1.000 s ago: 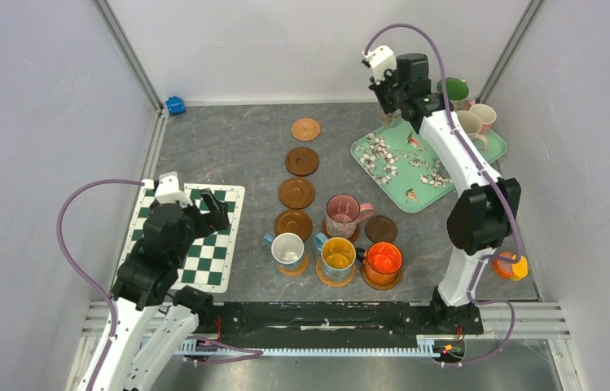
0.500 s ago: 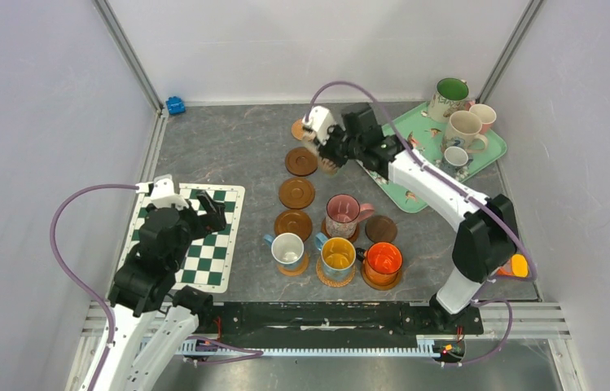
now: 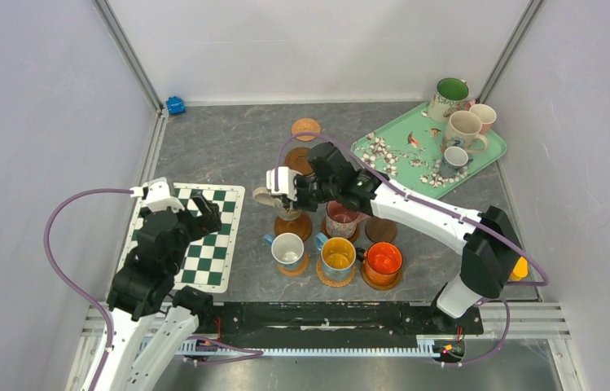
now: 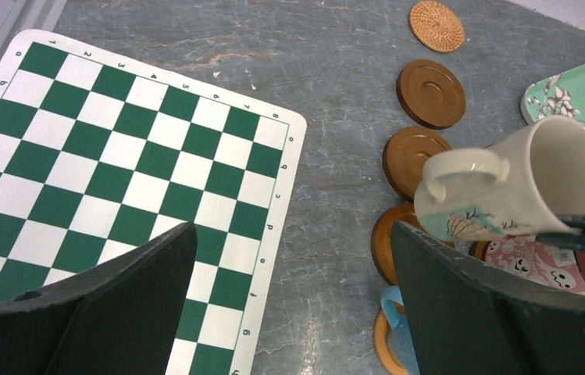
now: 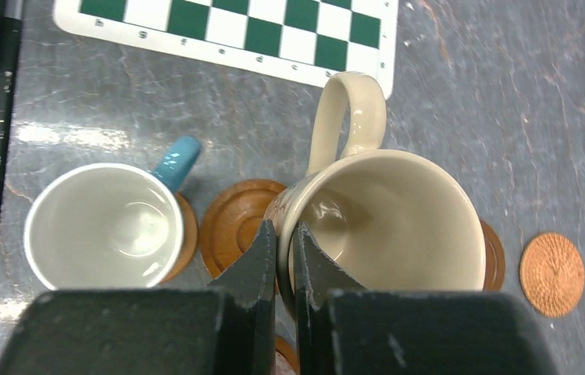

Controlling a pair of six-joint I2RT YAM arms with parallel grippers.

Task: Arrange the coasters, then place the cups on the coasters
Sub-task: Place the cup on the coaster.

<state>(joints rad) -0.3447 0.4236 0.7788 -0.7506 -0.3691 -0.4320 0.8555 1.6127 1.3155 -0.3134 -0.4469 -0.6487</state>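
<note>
My right gripper is shut on the rim of a cream cup. The cup hangs tilted above the column of brown coasters, handle toward the checkered mat. A rattan coaster ends the column at the far side. The white cup, the blue cup, the orange cup and the pink speckled cup each stand on a coaster. One bare coaster lies beside the pink cup. My left gripper is open and holds nothing.
The green-white checkered mat lies under my left gripper. A mint floral tray at the far right holds several more cups, among them a green-inside one. A small blue object sits in the far left corner.
My right arm has swung from the far corner of the tray to the left, carrying the cream cup over the coaster column. The left arm has shifted only slightly.
</note>
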